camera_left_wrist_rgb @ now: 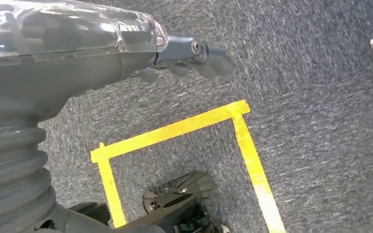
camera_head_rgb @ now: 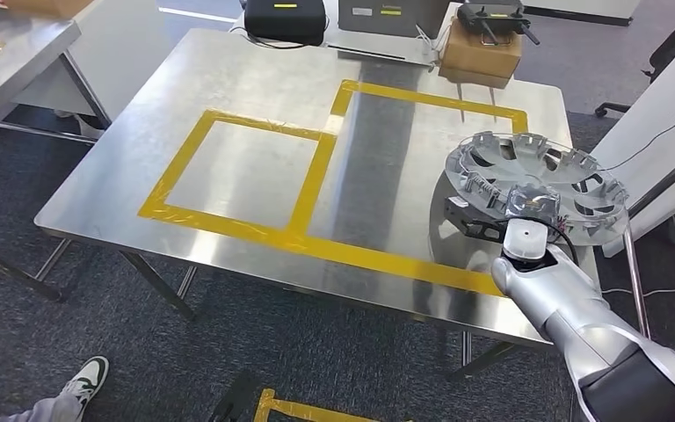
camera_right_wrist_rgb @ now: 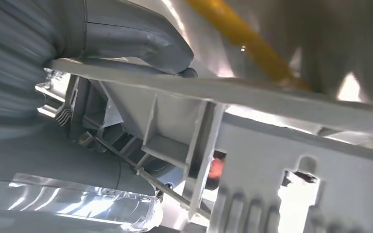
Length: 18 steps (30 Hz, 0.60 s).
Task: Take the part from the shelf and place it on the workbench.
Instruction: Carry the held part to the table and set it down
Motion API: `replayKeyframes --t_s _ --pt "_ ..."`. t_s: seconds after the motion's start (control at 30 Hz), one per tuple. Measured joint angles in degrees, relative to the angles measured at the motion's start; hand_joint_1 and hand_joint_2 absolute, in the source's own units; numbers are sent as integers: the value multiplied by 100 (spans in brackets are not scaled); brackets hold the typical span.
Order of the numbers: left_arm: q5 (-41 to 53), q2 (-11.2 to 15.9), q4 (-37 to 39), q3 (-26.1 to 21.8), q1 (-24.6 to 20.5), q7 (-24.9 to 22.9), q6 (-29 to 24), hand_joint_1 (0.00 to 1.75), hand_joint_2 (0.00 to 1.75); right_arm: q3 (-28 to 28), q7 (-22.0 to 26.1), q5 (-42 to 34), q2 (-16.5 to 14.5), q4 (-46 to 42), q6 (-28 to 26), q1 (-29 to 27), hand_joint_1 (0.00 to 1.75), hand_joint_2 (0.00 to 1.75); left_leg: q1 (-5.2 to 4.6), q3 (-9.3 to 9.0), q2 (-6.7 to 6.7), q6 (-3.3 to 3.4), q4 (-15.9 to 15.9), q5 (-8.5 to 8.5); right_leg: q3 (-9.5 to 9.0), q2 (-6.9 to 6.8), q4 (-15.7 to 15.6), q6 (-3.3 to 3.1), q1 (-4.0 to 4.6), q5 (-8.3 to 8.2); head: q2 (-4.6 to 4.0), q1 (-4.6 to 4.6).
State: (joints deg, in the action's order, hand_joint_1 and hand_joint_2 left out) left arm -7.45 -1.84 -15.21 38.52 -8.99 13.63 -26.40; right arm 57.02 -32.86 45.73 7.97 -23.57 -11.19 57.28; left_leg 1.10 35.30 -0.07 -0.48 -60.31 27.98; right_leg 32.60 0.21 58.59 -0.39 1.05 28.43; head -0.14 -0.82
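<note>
The part (camera_head_rgb: pixel 536 171) is a round grey plastic disc with ribbed cut-outs, like a wheel cover. It hangs tilted over the right end of the steel workbench (camera_head_rgb: pixel 255 97), above the right-hand yellow-taped rectangle (camera_head_rgb: pixel 422 176). My right hand (camera_head_rgb: pixel 479 221) grips its near rim from below. In the right wrist view the thumb (camera_right_wrist_rgb: pixel 141 41) presses on the rim of the part (camera_right_wrist_rgb: pixel 281 145), with the table's yellow tape (camera_right_wrist_rgb: pixel 243 34) beyond. My left hand (camera_left_wrist_rgb: pixel 189 56) hangs over grey carpet, holding nothing, its fingers loosely apart.
A cardboard box (camera_head_rgb: pixel 481 51), a black case (camera_head_rgb: pixel 286 19) and a grey box (camera_head_rgb: pixel 393 16) line the workbench's far edge. A second steel table (camera_head_rgb: pixel 9 53) stands at far left, white furniture (camera_head_rgb: pixel 659 132) at right. A person's shoe (camera_head_rgb: pixel 88 376) is at lower left. Yellow tape (camera_left_wrist_rgb: pixel 175 131) marks the floor.
</note>
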Motion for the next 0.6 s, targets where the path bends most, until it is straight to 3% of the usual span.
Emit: replayKeyframes --t_s 0.07,0.17,0.2,0.23,0.27,0.37,0.43,0.53,0.6 --pt "-5 -17 -1 26 -15 14 2 0 175 -19 450 -84 -78 -6 -138 -30 175 175 24 -1 41 46 10 -12 93 4 211 57 -15 163 1 -34" --pt "-23 -33 -1 42 -31 48 2 0 175 -32 1302 -209 -419 -61 -316 -110 175 175 36 3 189 79 13 -6 540 0 1201 158 -76 674 1 -105" --pt "-27 -33 -1 45 -37 56 5 0 175 -29 1512 -234 -584 -99 -342 -160 175 175 36 3 245 82 12 -2 662 -3 1465 172 -95 753 1 -113" --pt "-30 -34 -1 48 -48 65 10 0 175 -23 1653 -247 -747 -137 -351 -208 175 175 36 3 290 82 12 2 699 -7 1545 175 -112 725 1 -115" --pt "-33 -37 -1 51 -66 75 14 0 175 -15 1747 -253 -902 -170 -352 -245 175 175 36 2 317 80 11 4 632 -11 1411 168 -125 594 1 -116" --pt "-39 -60 -2 67 -133 96 19 0 175 12 1858 -253 -1194 -232 -344 -276 175 175 41 -6 299 39 19 -13 97 10 343 108 -134 97 0 -114" --pt "-41 -72 -3 80 -154 101 22 0 175 19 1905 -259 -1274 -247 -341 -278 175 175 53 5 240 -34 39 -51 -66 6 9 67 -106 62 0 -112" --pt "-44 -81 -2 101 -150 102 33 0 175 22 1952 -284 -1340 -249 -339 -281 175 175 72 -1 162 -158 95 -109 -95 -33 -86 1 -77 22 1 -109" --pt "-49 -79 -1 131 -149 101 49 0 175 23 1964 -315 -1410 -253 -331 -274 175 175 51 74 62 -209 -62 39 -136 -52 -208 -70 -80 -71 0 -83"
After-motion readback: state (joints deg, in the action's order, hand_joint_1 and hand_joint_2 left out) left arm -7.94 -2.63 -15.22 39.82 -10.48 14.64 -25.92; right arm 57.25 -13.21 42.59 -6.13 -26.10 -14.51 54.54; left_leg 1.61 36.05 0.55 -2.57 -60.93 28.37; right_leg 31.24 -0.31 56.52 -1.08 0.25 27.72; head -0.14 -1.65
